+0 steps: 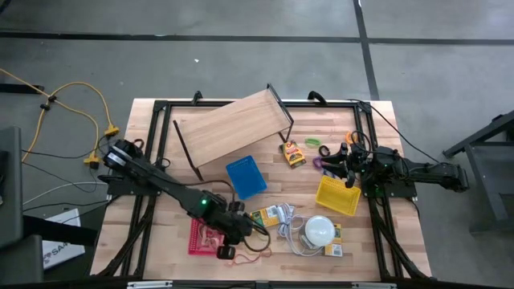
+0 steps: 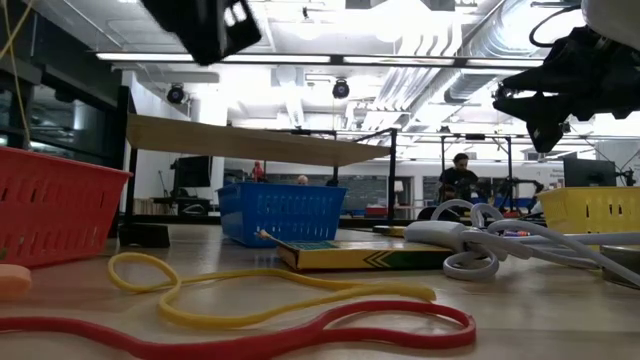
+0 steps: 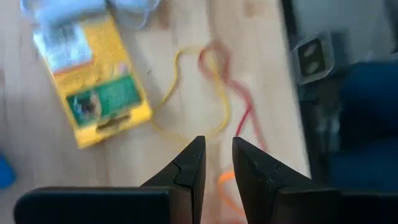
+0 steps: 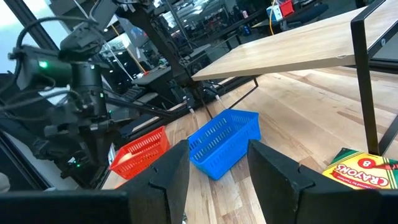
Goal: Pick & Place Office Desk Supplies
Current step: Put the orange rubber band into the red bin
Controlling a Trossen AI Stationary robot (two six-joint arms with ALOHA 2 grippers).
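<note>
A yellow rubber band (image 3: 186,93) and a red rubber band (image 3: 235,99) lie flat on the wood near the table's front edge; both also show in the low view, yellow (image 2: 250,290) and red (image 2: 300,335). Beside them lies a yellow-green crayon packet (image 3: 99,81). My left gripper (image 3: 217,155) hangs above the bands, tilted down, its fingers a narrow gap apart with nothing between them. An orange band (image 3: 227,186) lies below the fingertips. My right gripper (image 4: 217,168) waits open at the right, level above the table.
A red basket (image 1: 205,237) stands left of the bands, a blue basket (image 1: 246,177) mid-table and a yellow basket (image 1: 337,195) at the right. A wooden shelf (image 1: 233,132) stands at the back. A white dome with cord (image 1: 320,231) and a second crayon packet (image 1: 293,152) lie nearby.
</note>
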